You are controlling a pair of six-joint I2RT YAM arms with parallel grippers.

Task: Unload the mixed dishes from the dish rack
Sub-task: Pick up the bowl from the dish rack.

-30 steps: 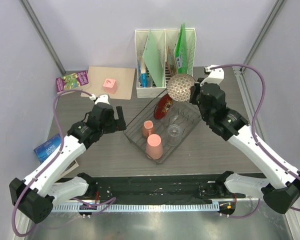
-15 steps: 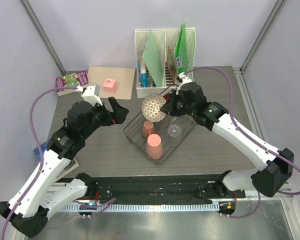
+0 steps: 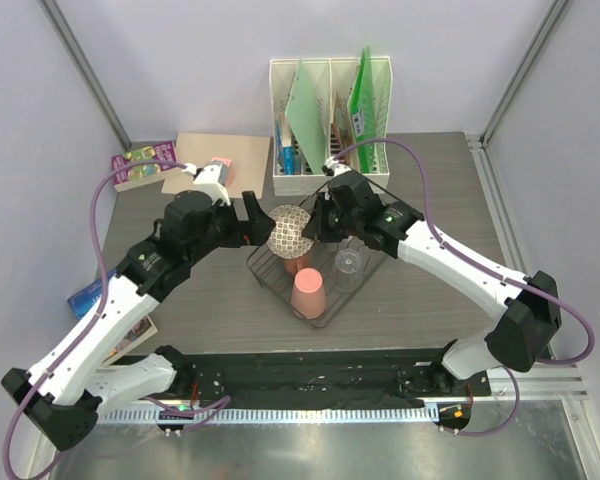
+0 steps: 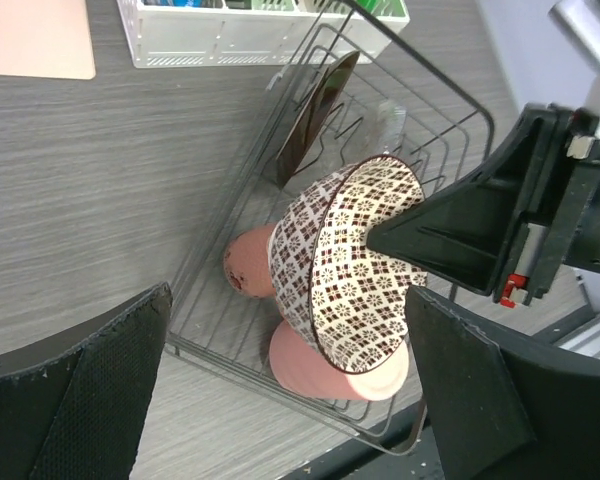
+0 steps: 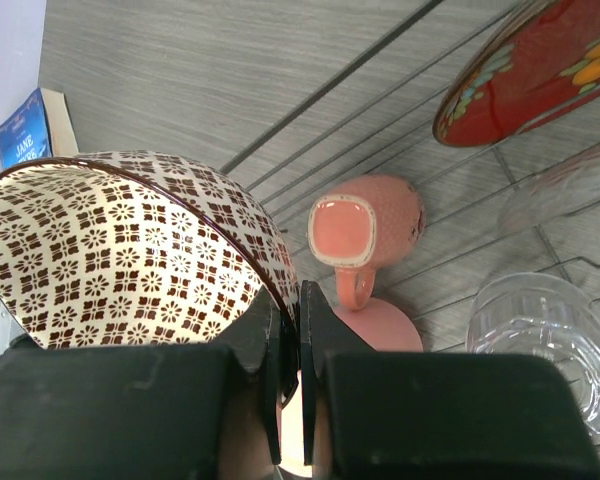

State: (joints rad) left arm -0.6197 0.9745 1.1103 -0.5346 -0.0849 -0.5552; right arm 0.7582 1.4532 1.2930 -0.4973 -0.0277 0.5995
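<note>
Grey wood-grain bench fills the walled cell, and the black wire rack sits at its centre, turned on a diagonal. At the rack's 12 o'clock a white file holder stands against the back wall, with a brown pad at about 10 o'clock and a blue book out at 8 o'clock near the bench edge. The right end effector is clenched on the rim of a brown-and-cream patterned bowl, one finger inside and one outside, holding it tipped on its side in the air over the rack's 9 o'clock edge. The left end effector is released, its two black fingers spread wide to either side of the bowl and touching nothing, with the bowl's mouth facing toward it. Four dishes are in the rack: the larger pink cup stands upside down at the 6 o'clock end, the smaller pink cup lies just beyond it and partly under the bowl, the clear glass is at the larger cup's 2 o'clock, and the red flowered plate stands on edge among the prongs toward the 12 o'clock end.
</note>
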